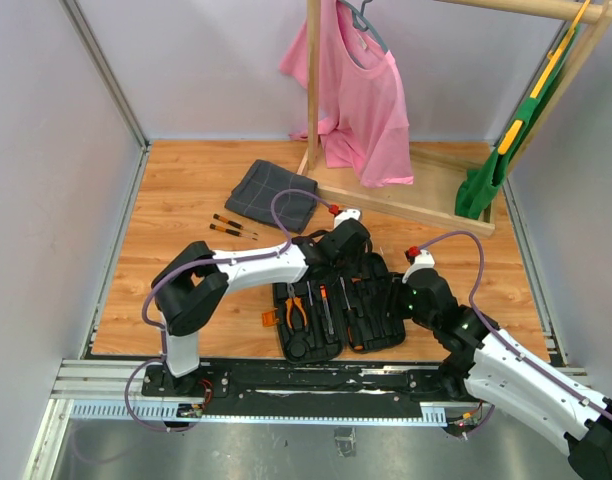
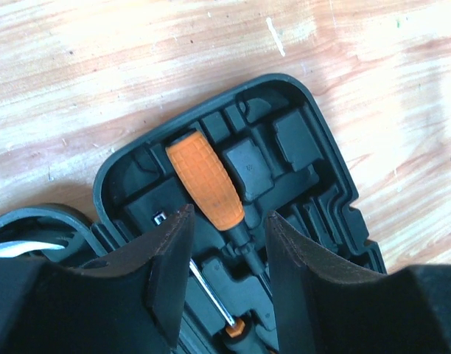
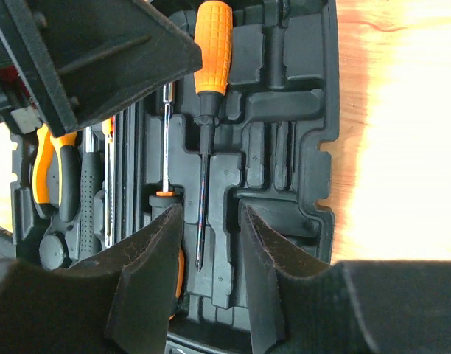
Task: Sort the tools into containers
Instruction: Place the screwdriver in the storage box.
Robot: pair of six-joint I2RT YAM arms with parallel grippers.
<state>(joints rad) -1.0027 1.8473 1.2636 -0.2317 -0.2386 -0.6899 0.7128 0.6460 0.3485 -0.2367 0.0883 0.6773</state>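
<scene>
The black tool case (image 1: 371,325) lies open near the arms. An orange-handled screwdriver (image 2: 205,181) lies in a slot of its right half, and it also shows in the right wrist view (image 3: 213,48). My left gripper (image 2: 229,273) is open just above it, jaws either side of its neck without touching. My right gripper (image 3: 211,251) is open over the screwdriver's tip, jaws apart from it. Pliers (image 3: 45,169) and a second screwdriver (image 3: 166,140) sit in the left half. Two slim screwdrivers (image 1: 231,228) lie on the floor at the far left.
A dark grey checked cloth (image 1: 271,193) lies beyond the case. A wooden rack (image 1: 406,195) with a pink shirt (image 1: 361,100) stands at the back. A green garment (image 1: 496,165) hangs at the far right. My left gripper's body (image 3: 85,51) shows close by in the right wrist view.
</scene>
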